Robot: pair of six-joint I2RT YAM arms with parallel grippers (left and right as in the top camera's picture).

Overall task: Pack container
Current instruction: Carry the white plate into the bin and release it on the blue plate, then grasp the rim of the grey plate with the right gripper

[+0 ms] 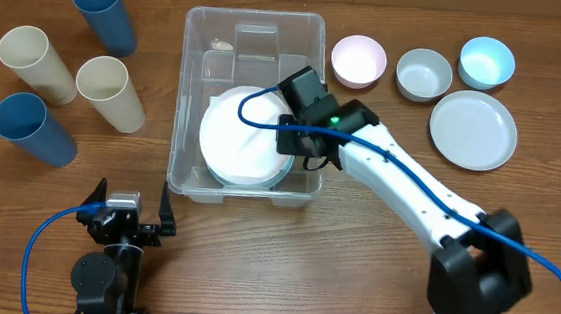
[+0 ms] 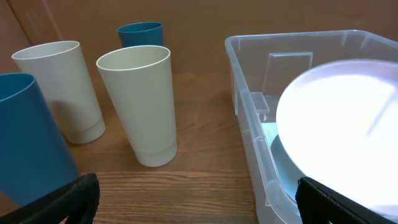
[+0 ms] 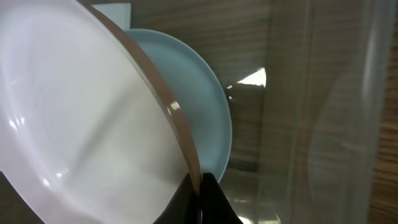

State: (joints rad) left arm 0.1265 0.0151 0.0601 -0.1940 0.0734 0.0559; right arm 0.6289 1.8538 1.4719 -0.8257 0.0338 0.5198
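The clear plastic container point(image 1: 255, 30) stands mid-table; it also shows in the left wrist view point(image 2: 249, 93). My right gripper point(image 1: 292, 143) is inside it, shut on the rim of a white plate point(image 1: 242, 139). The plate is tilted over a light blue plate point(image 1: 221, 176) that lies in the container. In the right wrist view the fingers point(image 3: 200, 186) pinch the white plate's point(image 3: 81, 124) edge, with the blue plate point(image 3: 199, 106) behind. My left gripper point(image 1: 135, 216) is open and empty near the front edge, left of the container.
Two blue cups point(image 1: 106, 11) point(image 1: 32, 127) and two cream cups point(image 1: 37, 61) point(image 1: 110, 91) stand at the left. A pink bowl point(image 1: 358, 60), a grey bowl point(image 1: 423, 74), a light blue bowl point(image 1: 487, 61) and a white plate point(image 1: 473, 129) sit right of the container.
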